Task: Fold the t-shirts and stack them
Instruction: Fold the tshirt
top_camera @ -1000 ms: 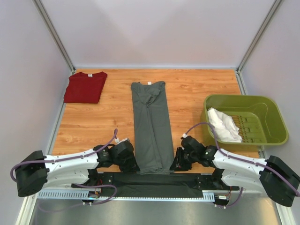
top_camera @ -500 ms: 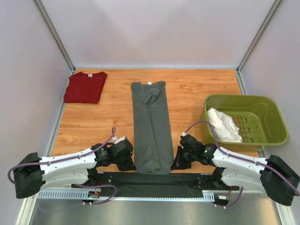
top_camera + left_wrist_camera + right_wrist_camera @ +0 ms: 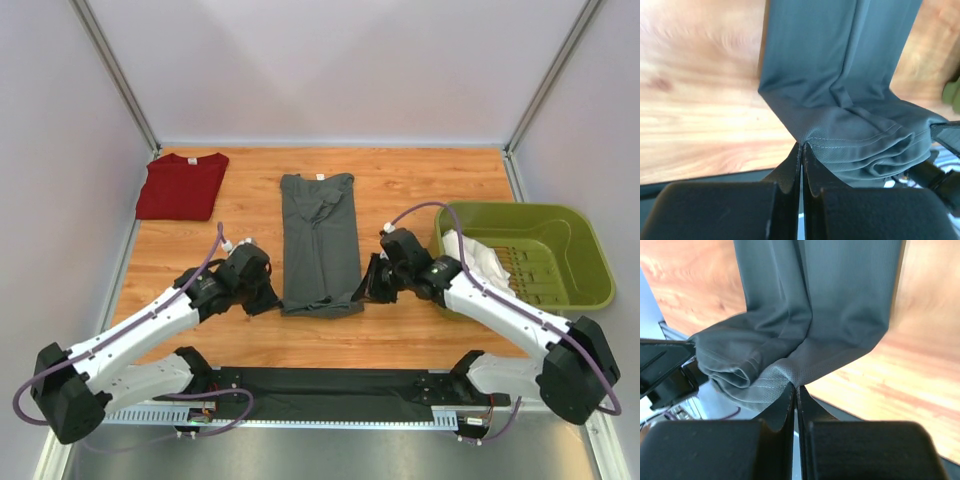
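Top view: a dark grey t-shirt (image 3: pixel 320 235), folded into a long strip, lies in the middle of the wooden tabletop (image 3: pixel 430 185). My left fingers (image 3: pixel 272 300) and right fingers (image 3: pixel 364 292) each pinch one of its near corners. A dark red t-shirt (image 3: pixel 182 186) lies folded at the far left corner. On the right stands an olive-green basket (image 3: pixel 590 285) holding a crumpled white cloth (image 3: pixel 478 265).

Left wrist view: my left fingers (image 3: pixel 791 167), pressed together, clamp the stitched hem of the grey shirt (image 3: pixel 840 90), which bunches in folds to the right.

Right wrist view: my right fingers (image 3: pixel 785 407) likewise nip the hem (image 3: pixel 765 382), with fabric sagging to the left.
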